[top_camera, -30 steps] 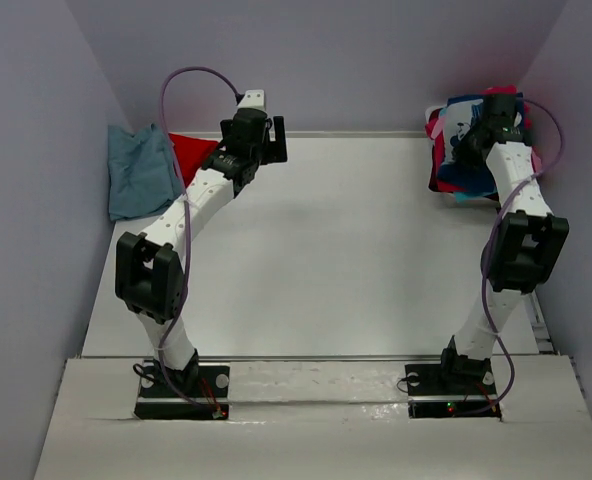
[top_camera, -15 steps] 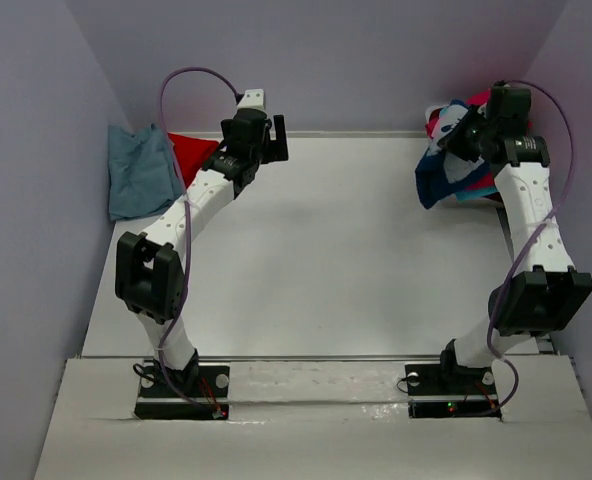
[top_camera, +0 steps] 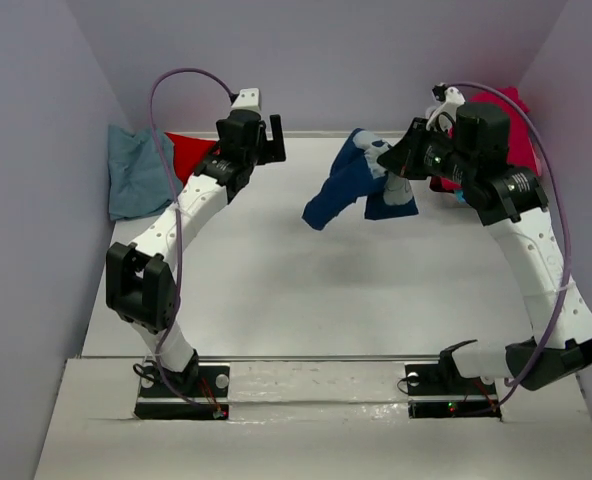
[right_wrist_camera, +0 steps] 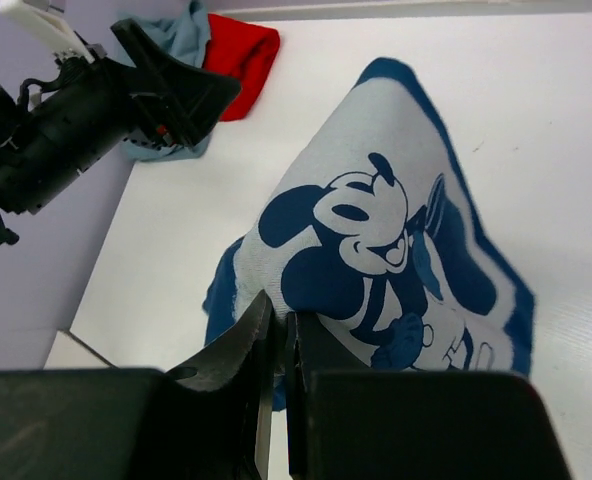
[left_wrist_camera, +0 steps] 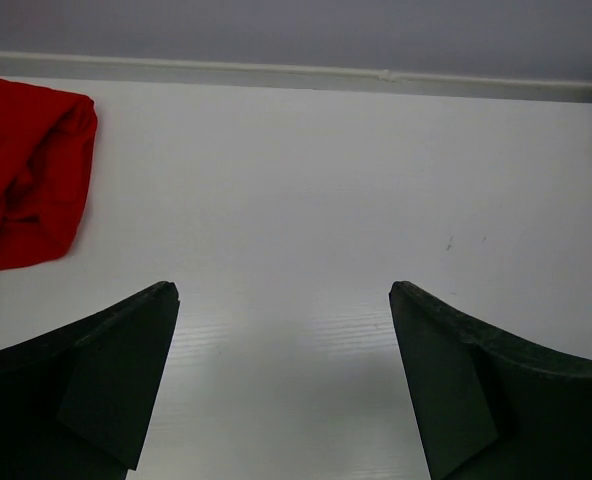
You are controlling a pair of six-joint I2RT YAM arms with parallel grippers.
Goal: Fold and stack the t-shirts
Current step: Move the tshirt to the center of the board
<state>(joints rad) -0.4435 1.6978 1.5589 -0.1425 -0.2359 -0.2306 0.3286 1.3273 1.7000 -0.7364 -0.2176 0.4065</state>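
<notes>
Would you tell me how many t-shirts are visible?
4: blue-grey tee and red tee far left, navy tee in right fingers, magenta tee far right; others possibly hidden.

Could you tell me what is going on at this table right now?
The right hand is shut on the navy mouse-print t-shirt, which hangs from it above the table. The left hand is open and empty near the red t-shirt and blue-grey t-shirt at the far left. A magenta t-shirt lies at the far right.

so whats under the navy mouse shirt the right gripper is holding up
Only white table surface shows below the navy t-shirt, which hangs from the shut right gripper. The patch straight beneath the cloth is covered in both views.
</notes>
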